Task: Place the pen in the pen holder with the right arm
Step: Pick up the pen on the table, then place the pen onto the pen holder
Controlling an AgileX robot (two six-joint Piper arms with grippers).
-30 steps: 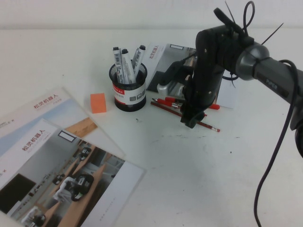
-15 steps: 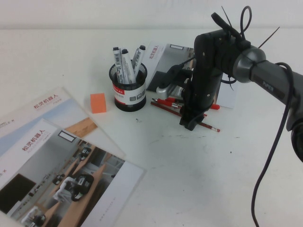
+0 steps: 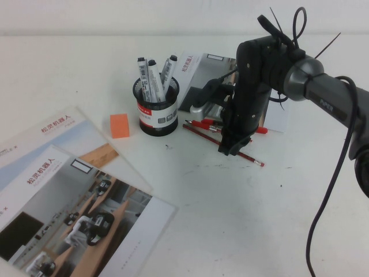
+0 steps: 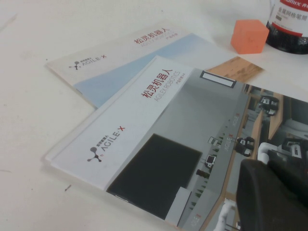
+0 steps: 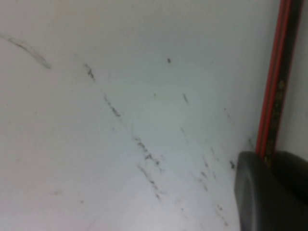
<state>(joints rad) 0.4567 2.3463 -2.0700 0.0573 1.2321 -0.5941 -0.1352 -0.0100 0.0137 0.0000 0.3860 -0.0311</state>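
The pen [image 3: 253, 159] is a thin dark-red stick lying on the white table, to the right of the pen holder [image 3: 157, 115]. The holder is a black mesh cup with a red-and-white label, and several grey-and-black markers [image 3: 153, 78] stand in it. My right gripper [image 3: 229, 149] points down at the table and is shut on the pen near its middle. In the right wrist view the pen [image 5: 276, 82] runs out from between the dark fingers of the right gripper [image 5: 269, 166]. My left gripper [image 4: 269, 192] is shut and hovers over a brochure, far from the pen; the holder's base [image 4: 288, 24] shows beyond it.
Two thicker red pens [image 3: 210, 123] lie just behind the thin pen. An orange block [image 3: 120, 125] sits left of the holder. Brochures [image 3: 69, 190] cover the front left of the table, and another brochure [image 3: 202, 69] lies behind the holder. Black cables trail from the right arm.
The right gripper has sunk slightly onto the pen. The pen's light-tipped end has shifted a little toward the front of the table. The left arm has not moved.
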